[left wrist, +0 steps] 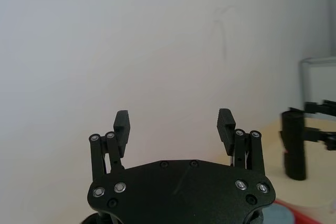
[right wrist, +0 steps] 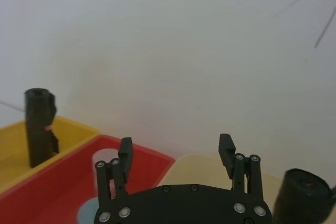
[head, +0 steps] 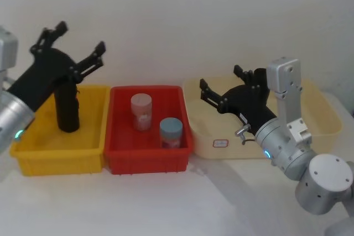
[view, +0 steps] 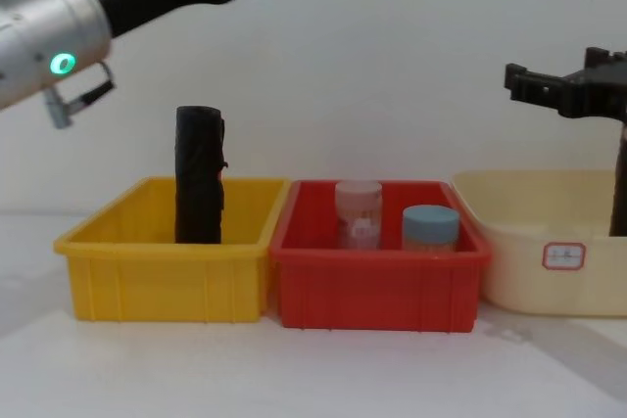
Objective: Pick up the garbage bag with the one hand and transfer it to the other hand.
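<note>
- The left gripper [head: 79, 38] has its fingers spread wide with nothing between them. It is tilted upward and held high, which keeps it well clear of everything beneath it.
- Directly under that gripper a black roll [view: 199, 178] with a small bump on its side stands upright in the yellow bin [view: 162, 271]. Nothing else can be seen in that bin. It looks like the same kind of roll as the garbage bag in the cream bin, which has a bump too.
- The right gripper [head: 219, 78] is also wide open and empty. It is held roughly level above the cream bin [view: 509, 261], fingertips pointing across toward the left gripper. That pose would probably suit a pass from hand to hand.
- The garbage bag [left wrist: 294, 148] stands upright in the cream bin, just beside and below the base of the right gripper. It is behind the fingertips rather than between them, and I cannot tell whether it touches the gripper.
- Lower down, between the two grippers, sits the red bin [view: 377, 286], touching the yellow bin on one side. It holds two upright jars close together: a pale-lidded jar [view: 359, 212] and a shorter blue-lidded jar [view: 430, 227].
- Neither hand holds the garbage bag, so as things lie the pick-up is not done. The left gripper is well apart from the bag, with the red bin in between, while the right gripper is right next to it.
</note>
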